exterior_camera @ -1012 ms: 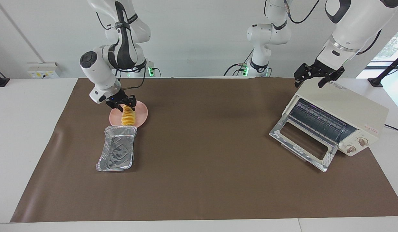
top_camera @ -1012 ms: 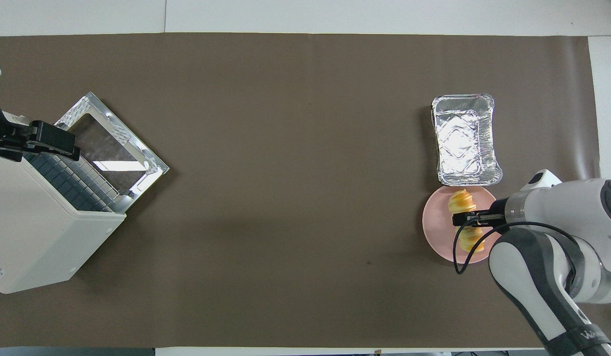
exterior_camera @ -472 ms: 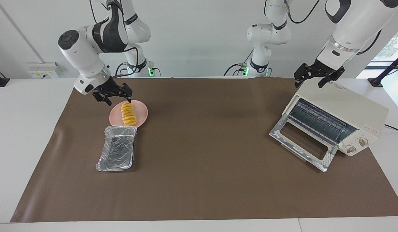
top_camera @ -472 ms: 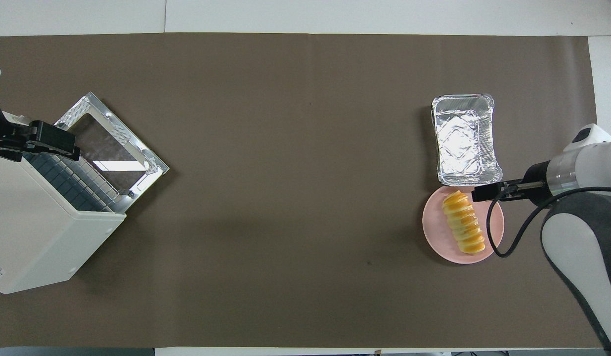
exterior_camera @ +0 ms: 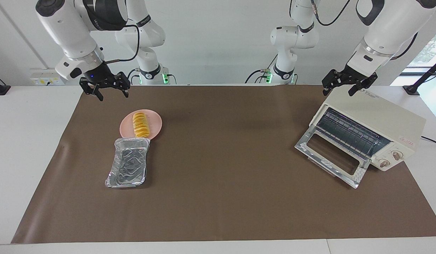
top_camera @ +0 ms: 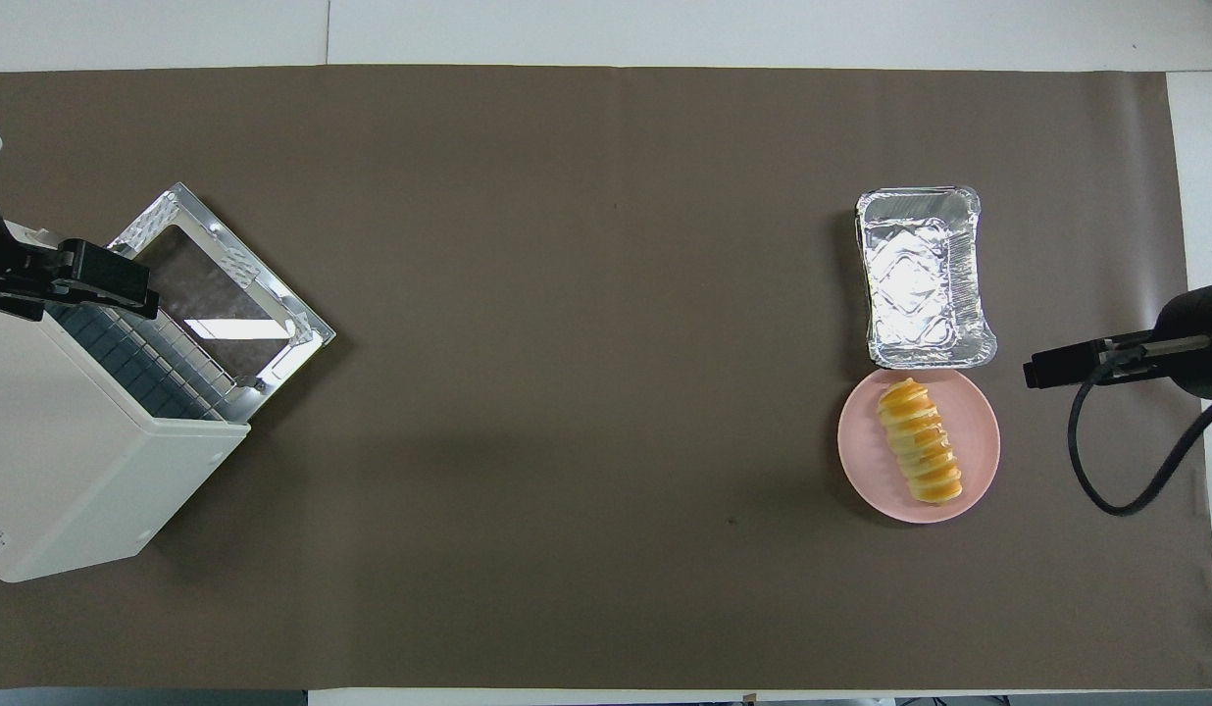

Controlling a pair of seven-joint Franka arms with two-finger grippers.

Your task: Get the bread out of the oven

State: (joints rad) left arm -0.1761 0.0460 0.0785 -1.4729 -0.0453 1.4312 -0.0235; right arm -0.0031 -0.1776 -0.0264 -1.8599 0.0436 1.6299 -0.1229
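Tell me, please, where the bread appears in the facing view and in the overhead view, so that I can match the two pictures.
Facing view: the bread lies on the pink plate, toward the right arm's end of the table, nearer to the robots than the foil tray.
Overhead view: the bread lies on the same plate, below the tray in the picture.
Shared landmark: the foil tray, which touches the plate's rim.

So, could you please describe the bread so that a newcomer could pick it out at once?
Start at the brown mat's right-arm end, where a crinkled silver foil tray lies. Touching its robot-side end is a round pink plate, and on it rests the small ridged yellow-orange loaf, the only yellow thing there.
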